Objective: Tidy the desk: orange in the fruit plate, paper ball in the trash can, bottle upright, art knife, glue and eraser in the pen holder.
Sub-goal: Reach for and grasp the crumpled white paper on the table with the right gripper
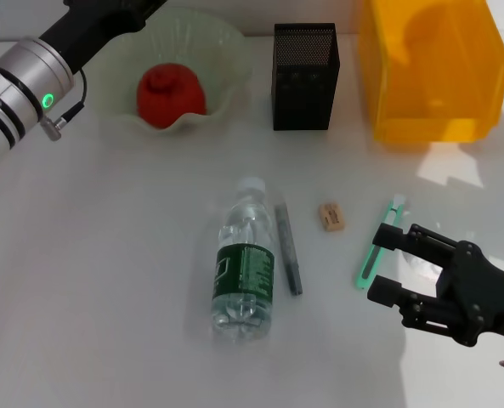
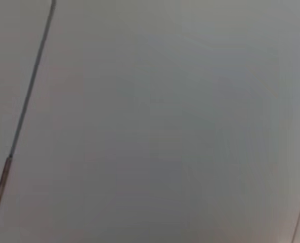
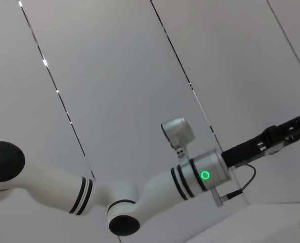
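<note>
An orange lies in the translucent fruit plate at the back left. A clear water bottle with a green label lies on its side mid-table, cap pointing away. A grey pen-shaped stick lies along its right side. A tan eraser and a green art knife lie further right. My right gripper is open and empty, well above the table, its fingers pointing left on either side of the knife's near end. My left arm reaches over the plate; its gripper is out of view. A white paper ball shows partly behind my right gripper's fingers.
A black mesh pen holder stands at the back centre. A yellow trash can stands at the back right. The right wrist view shows only my left arm against a wall. The left wrist view shows a plain grey surface.
</note>
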Controlling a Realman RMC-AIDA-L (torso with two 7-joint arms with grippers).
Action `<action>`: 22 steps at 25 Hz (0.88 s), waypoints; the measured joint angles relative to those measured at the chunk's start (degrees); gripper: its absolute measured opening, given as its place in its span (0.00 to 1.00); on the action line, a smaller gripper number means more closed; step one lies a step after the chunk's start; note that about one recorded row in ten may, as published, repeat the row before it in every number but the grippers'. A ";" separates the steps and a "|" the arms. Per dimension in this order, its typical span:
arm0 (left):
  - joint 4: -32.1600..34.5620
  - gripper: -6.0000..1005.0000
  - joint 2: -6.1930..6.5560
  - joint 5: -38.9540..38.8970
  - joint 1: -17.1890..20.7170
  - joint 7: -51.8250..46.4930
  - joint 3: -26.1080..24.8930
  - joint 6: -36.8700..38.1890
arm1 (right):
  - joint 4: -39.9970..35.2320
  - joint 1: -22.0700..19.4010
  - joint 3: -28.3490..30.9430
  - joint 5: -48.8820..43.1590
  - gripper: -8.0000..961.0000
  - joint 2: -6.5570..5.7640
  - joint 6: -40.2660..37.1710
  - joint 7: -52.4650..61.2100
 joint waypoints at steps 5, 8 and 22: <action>1.59 0.77 0.66 1.13 4.43 -8.86 0.82 14.55 | -0.47 0.20 3.58 0.00 0.84 -0.19 -4.42 0.10; 2.58 0.83 0.79 1.99 5.52 -10.67 1.29 17.53 | -3.60 1.12 9.57 0.25 0.84 -1.12 -13.22 2.66; 21.34 0.84 8.11 27.03 20.93 -22.09 8.84 41.12 | -56.06 9.63 2.41 -8.12 0.84 -4.43 -12.07 53.05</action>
